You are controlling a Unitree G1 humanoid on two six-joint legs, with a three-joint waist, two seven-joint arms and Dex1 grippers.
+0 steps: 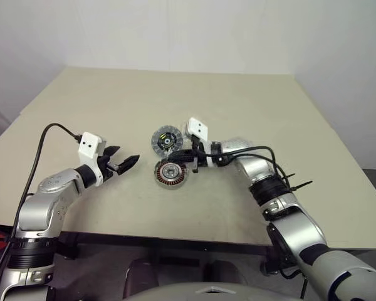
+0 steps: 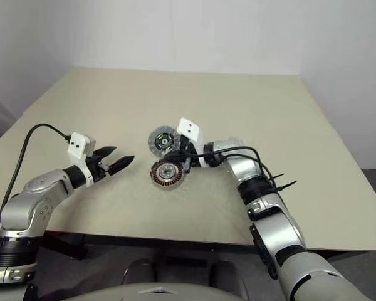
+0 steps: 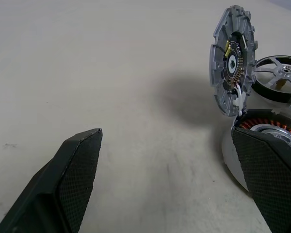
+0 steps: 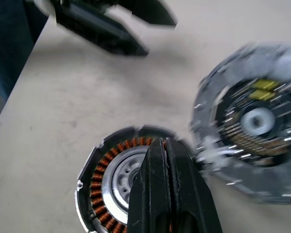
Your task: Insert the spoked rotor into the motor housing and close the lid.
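On the beige worktop (image 1: pixel 250 113), the round silver housing with copper windings (image 1: pixel 170 173) lies beside the ribbed grey lid (image 1: pixel 165 140). The right claw (image 4: pixel 167 160) hovers over the housing, fingers together and empty; the left claw (image 1: pixel 122 160) stands apart, nearby.

On the surface (image 1: pixel 250 113) the motor housing (image 1: pixel 170 173) lies near the middle, with the lid (image 1: pixel 165 140) just behind it, farther from the robot, the two touching or nearly so. In the left wrist view the spoked rotor (image 3: pixel 279 77) sits beyond the lid, which there stands tilted on edge. The left tool (image 1: pixel 126 162) hovers left of the housing, well apart from it, while the right tool (image 1: pixel 183 162) reaches in from the right, over the housing's right rim, between housing and lid.
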